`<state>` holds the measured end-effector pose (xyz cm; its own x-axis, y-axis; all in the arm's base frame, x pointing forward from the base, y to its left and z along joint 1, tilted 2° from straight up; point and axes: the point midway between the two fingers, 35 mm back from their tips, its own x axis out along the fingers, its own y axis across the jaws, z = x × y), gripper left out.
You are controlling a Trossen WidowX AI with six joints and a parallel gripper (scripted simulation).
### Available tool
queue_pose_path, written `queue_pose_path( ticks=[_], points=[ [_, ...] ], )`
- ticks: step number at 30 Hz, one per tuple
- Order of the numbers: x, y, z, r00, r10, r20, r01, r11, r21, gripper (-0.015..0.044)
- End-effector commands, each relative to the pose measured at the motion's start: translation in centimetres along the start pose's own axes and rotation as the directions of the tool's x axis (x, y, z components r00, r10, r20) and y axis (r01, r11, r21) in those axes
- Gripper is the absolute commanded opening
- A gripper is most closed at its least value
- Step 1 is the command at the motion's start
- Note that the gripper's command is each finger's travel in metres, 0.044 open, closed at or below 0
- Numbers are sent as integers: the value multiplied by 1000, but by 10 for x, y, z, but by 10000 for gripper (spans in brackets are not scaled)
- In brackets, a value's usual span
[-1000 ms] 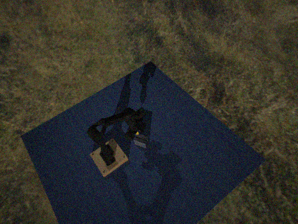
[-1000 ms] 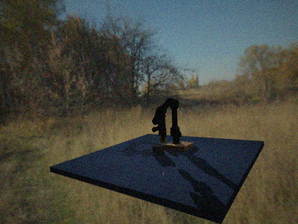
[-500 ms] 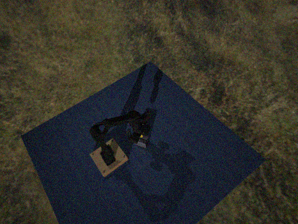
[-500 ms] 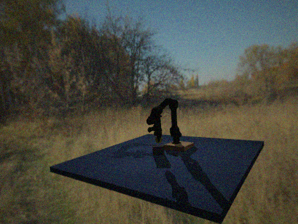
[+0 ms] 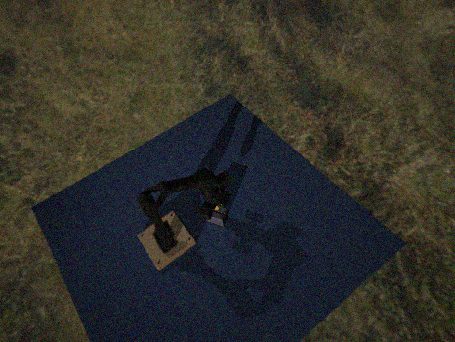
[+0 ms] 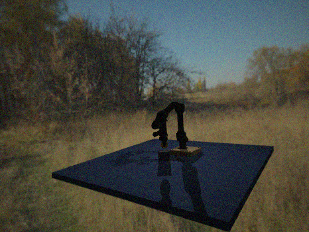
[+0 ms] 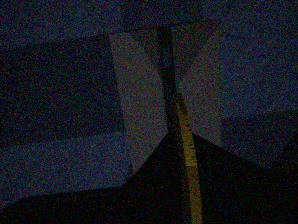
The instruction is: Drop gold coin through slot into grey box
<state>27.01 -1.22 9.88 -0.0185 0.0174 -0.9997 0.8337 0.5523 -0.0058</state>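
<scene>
The gold coin (image 5: 217, 208) (image 6: 164, 144) (image 7: 188, 150) is held on edge by my gripper (image 5: 217, 205) (image 6: 164, 142) (image 7: 178, 140), which is shut on it. The grey box (image 5: 215, 220) (image 7: 142, 95) is beneath the fingers. In the wrist view the narrow slot (image 7: 167, 65) runs as a dark line up the lid. The coin's far end overlaps the slot's right side, and the coin leans a little away from the slot's line. The gap between coin and lid is hard to judge. The fingers hide the near part of the lid. I cannot make out the dark-green holder.
The arm's wooden base plate (image 5: 155, 255) (image 6: 189, 153) is close beside the box. The dark blue table top (image 5: 317, 235) (image 6: 116, 185) carries long shadows of the arm. Its edges drop off to grass.
</scene>
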Motion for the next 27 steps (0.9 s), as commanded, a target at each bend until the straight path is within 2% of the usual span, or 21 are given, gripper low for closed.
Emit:
queue_pose_path(
  ticks=[1,27],
  points=[
    [0,0,1,1000,0,1,0,1000,4,0],
    [3,-1,6,1000,1,0,-1,1000,1,0]
  ],
)
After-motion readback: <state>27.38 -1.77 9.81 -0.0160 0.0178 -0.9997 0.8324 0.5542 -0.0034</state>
